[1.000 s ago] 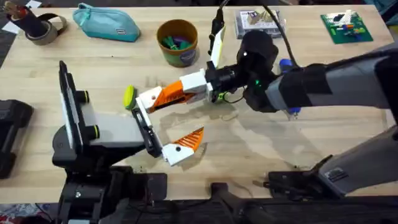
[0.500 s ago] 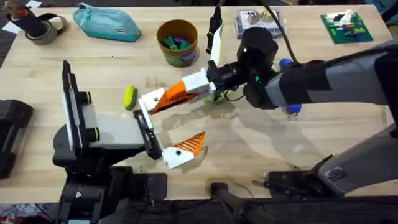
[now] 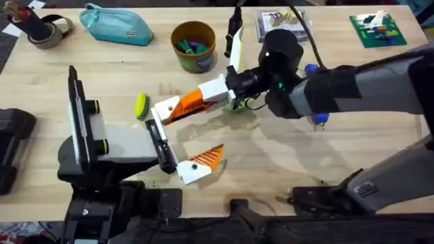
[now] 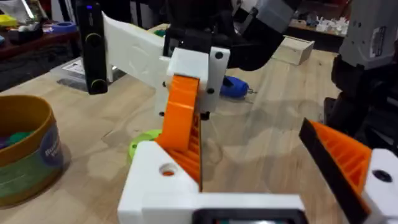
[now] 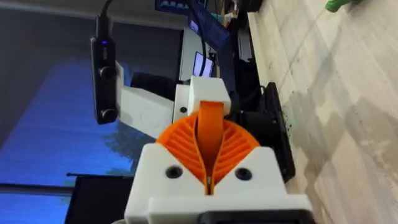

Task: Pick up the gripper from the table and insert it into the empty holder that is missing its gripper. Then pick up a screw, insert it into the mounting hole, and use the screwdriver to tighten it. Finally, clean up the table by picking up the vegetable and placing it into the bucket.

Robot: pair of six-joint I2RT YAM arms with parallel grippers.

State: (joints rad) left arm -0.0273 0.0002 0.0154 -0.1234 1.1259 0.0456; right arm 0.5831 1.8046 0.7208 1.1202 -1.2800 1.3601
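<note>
Right gripper (image 3: 220,95) has its fingers clamped on the long orange gripper (image 3: 192,102), tip at the holder (image 3: 165,108) above the bench (image 3: 339,156). Left gripper's (image 3: 196,163) fingers: wide open.

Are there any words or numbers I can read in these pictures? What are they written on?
No text here can be read for sure.
On the bucket: pale lettering on its side band, too blurred to read.
On the teal pouch: a small patch on its side, too small to read.
On the flat packet at the table's far edge: some print, too small to read.
</note>
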